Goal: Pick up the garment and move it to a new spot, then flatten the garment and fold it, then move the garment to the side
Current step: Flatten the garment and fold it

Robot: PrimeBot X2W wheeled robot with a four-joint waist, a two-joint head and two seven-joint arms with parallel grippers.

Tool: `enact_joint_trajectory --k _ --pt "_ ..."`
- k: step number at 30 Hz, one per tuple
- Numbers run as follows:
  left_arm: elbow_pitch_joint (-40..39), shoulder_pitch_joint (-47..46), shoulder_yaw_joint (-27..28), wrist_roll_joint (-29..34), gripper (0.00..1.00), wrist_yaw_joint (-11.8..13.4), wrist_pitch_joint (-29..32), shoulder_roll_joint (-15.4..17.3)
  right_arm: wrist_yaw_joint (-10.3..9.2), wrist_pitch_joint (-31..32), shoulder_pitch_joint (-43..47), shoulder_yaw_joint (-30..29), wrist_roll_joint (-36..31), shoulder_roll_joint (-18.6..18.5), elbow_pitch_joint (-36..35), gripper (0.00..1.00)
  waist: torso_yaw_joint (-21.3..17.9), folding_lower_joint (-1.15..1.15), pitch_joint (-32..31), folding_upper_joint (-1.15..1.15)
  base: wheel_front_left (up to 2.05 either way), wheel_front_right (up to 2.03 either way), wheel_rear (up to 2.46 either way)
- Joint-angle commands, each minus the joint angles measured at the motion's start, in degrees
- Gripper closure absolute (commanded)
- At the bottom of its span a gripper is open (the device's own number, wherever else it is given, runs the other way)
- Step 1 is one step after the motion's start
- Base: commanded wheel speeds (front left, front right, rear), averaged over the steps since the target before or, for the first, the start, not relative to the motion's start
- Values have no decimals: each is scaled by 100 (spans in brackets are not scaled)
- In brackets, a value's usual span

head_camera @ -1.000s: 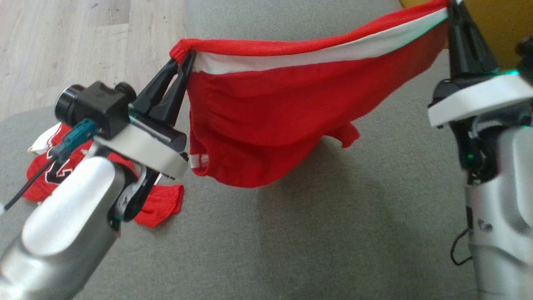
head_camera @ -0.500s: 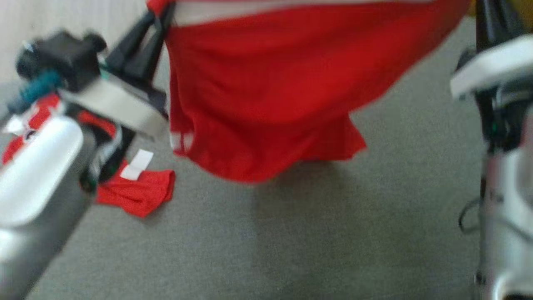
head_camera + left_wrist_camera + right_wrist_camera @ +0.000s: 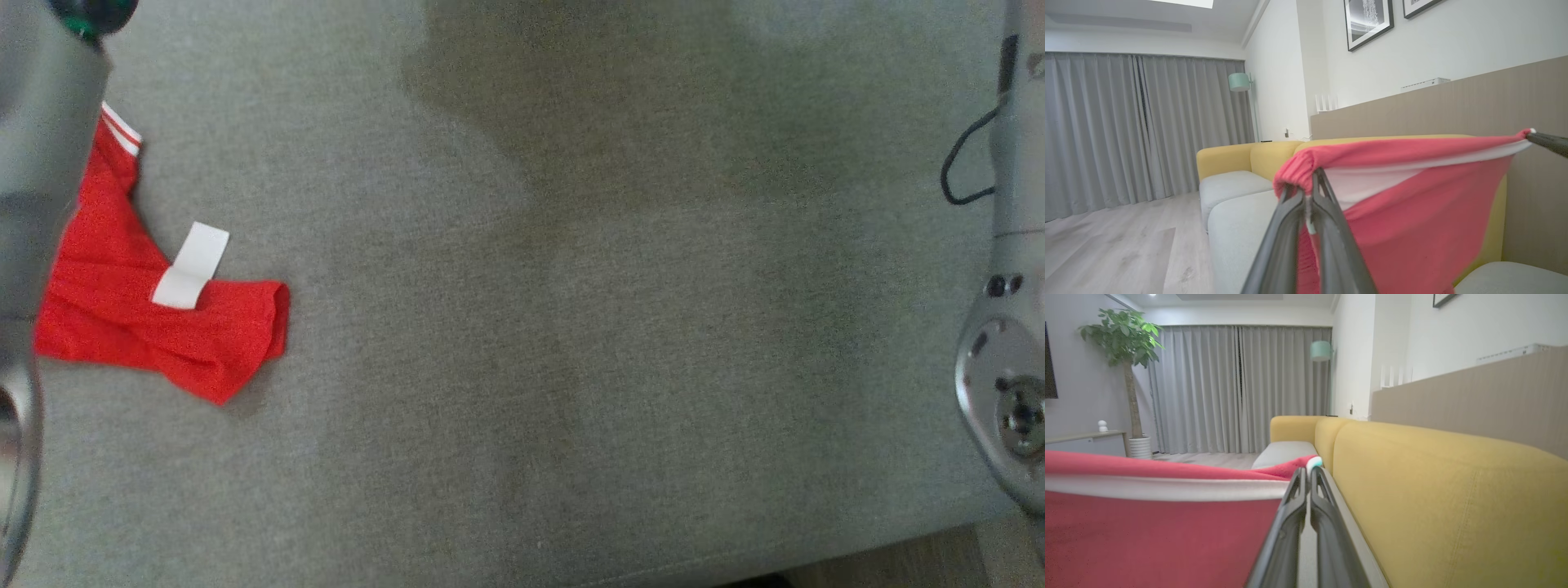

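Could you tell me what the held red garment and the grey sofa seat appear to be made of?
Held red garment: soft matte knit, probably; it drapes and bunches at the fingers. Grey sofa seat: matte woven upholstery, by its fine grain.

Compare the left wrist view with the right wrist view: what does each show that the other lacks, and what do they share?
Left wrist, not right wrist: the right gripper, a dark tip pinching the far corner. Right wrist, not left wrist: a potted plant, a small white figure on a sideboard. Shared: the stretched red garment, yellow sofa back, grey curtains, teal lamp.
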Motion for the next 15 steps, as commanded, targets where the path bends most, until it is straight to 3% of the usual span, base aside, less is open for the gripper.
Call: enact_joint_trajectory --k 1,9,15 --pt "54 -318 302 28 100 -1 -174 207 -5 -174 -213 -114 -64 -58 -14 100 -1 -3 183 0 0 0 0" --pt "883 205 27 -132 100 -270 -588 -283 -5 -644 244 -189 -210 -307 1360 100 95 -3 239 0 0 0 0" --pt "1091 1102 -438 -150 100 -382 -687 -459 -5 -686 782 280 -179 -602 2095 100 219 -3 122 0 0 0 0"
